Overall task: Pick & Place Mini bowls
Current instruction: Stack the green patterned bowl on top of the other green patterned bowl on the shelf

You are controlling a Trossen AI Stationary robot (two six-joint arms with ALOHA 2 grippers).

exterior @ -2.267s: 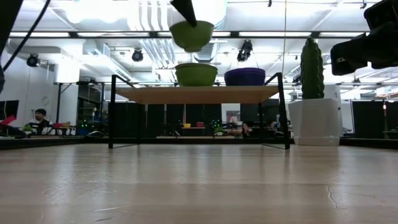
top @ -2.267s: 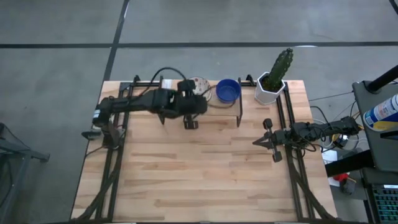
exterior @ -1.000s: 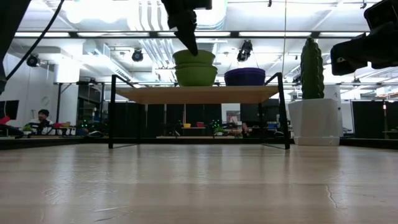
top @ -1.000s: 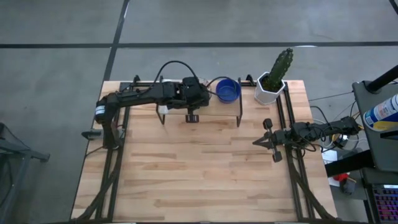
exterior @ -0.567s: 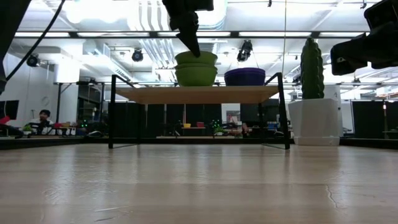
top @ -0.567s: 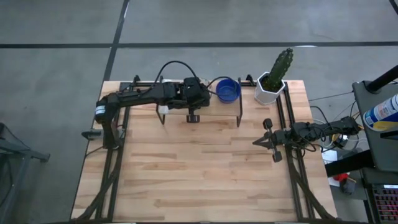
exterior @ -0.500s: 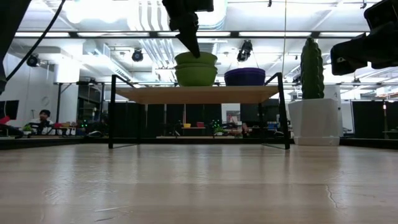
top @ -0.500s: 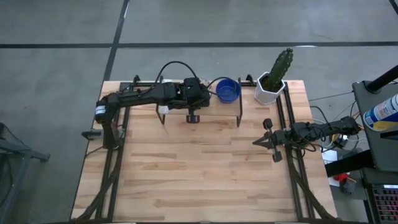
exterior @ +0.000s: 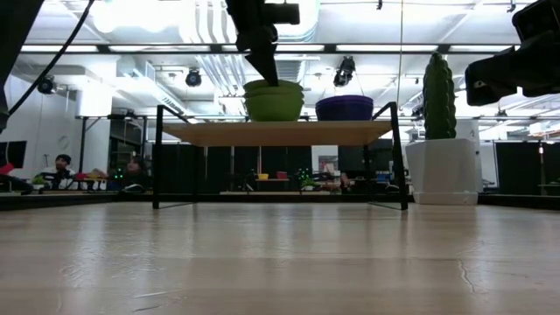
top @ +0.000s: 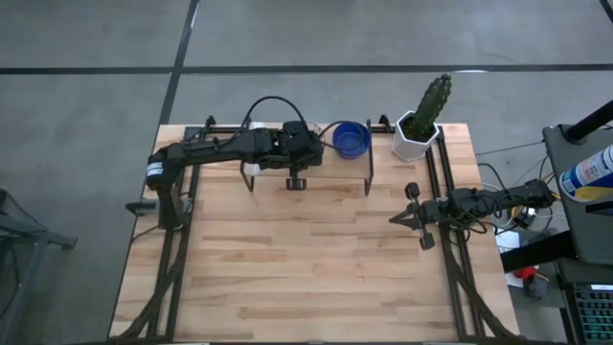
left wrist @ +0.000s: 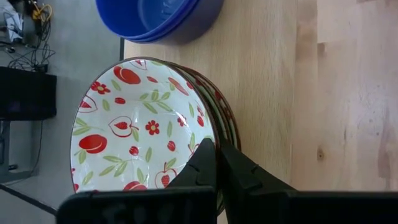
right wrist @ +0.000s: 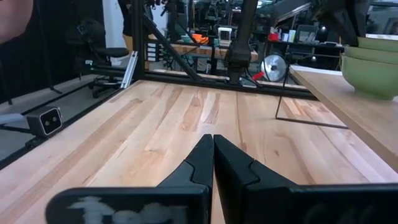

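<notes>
A stack of cream mini bowls [left wrist: 143, 124] with a red and green fruit pattern stands on a raised wooden shelf [exterior: 280, 133]; in the low view their outsides look green [exterior: 274, 103]. A stack of cobalt blue mini bowls [top: 351, 140] stands beside it, toward the table's right. My left gripper [left wrist: 216, 149] is over the patterned stack, shut on the top bowl, and it hides that stack in the high view. My right gripper [top: 395, 219] hangs shut above the table's right side, touching nothing. My left gripper pinches the rim [left wrist: 208, 134] of the top patterned bowl, one finger inside the bowl and one outside. The fingers [exterior: 265, 61] come from above, pointing down. The bowl sits level, nested in the patterned bowls under it on the shelf.
A white hexagonal pot with a tall cactus [top: 419, 129] stands at the table's far right corner, just past the shelf's right legs [exterior: 398, 157]. Black frame rails run along the left and right table edges. The wooden tabletop [top: 306, 259] in front of the shelf is bare.
My left gripper has gone down a little, still shut on the top patterned bowl. The bowl has sunk deeper into the stack and now sits nested in the bowl below it.
</notes>
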